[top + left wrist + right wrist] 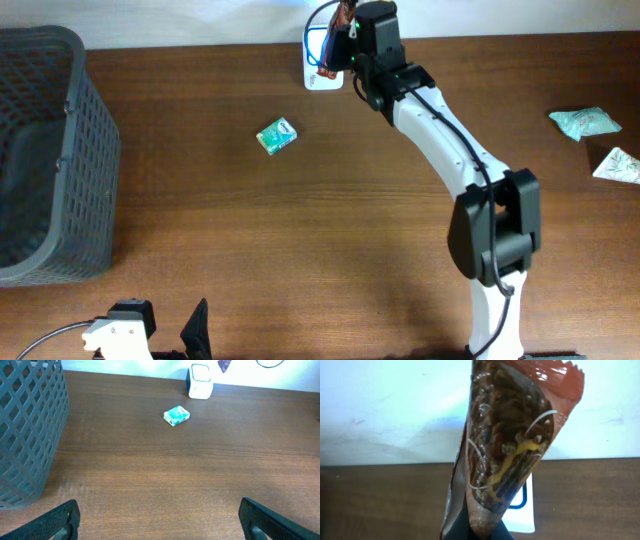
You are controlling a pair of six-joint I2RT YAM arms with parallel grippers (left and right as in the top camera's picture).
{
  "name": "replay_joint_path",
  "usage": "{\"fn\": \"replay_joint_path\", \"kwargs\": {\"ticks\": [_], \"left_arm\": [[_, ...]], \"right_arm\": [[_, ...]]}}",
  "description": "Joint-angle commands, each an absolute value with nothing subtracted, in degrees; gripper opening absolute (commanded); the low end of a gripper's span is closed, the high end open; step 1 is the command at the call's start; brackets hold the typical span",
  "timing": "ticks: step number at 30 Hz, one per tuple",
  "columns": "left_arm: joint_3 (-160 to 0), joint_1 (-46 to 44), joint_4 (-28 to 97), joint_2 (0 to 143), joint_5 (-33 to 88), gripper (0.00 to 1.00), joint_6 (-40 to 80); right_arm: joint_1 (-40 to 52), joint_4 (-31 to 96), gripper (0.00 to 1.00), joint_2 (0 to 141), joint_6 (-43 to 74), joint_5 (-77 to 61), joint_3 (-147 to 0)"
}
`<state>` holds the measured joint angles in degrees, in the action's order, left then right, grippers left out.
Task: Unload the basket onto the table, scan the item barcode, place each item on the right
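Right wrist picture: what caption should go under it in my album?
The right end effector holds a shiny brown snack packet up by the white scanner on the wooden table.

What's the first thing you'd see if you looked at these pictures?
The shiny brown snack packet jumps out: the right gripper holds it up at the far edge of the table, close to a little white scanner. Next you'd spot the big grey basket on the left and a small green packet lying alone mid-table.
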<state>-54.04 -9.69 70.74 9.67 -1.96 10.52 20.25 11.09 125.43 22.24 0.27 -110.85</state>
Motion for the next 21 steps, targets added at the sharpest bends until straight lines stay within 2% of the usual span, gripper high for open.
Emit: {"fn": "replay_joint_path", "kwargs": {"ticks": [1,7,14,21], "left_arm": [[-53.9,-9.6,70.7,9.3,-2.4,0.99,10.7],[-53.9,-9.6,70.7,9.3,-2.4,0.99,10.7],[-53.9,-9.6,70.7,9.3,-2.4,0.99,10.7],[-53.9,-9.6,70.7,9.3,-2.4,0.99,10.7]], "right_arm": [[19.9,12.6,0.04,131.2,21.3,1.9,-118.2],[20.0,11.1,0.04,137.7,18.7,2.0,-121.9],[21.2,13.3,0.09,140.0,-3.6,2.7,-121.8],[21.8,15.5,0.05,140.3,-4.1,4.4,-121.8]]}}
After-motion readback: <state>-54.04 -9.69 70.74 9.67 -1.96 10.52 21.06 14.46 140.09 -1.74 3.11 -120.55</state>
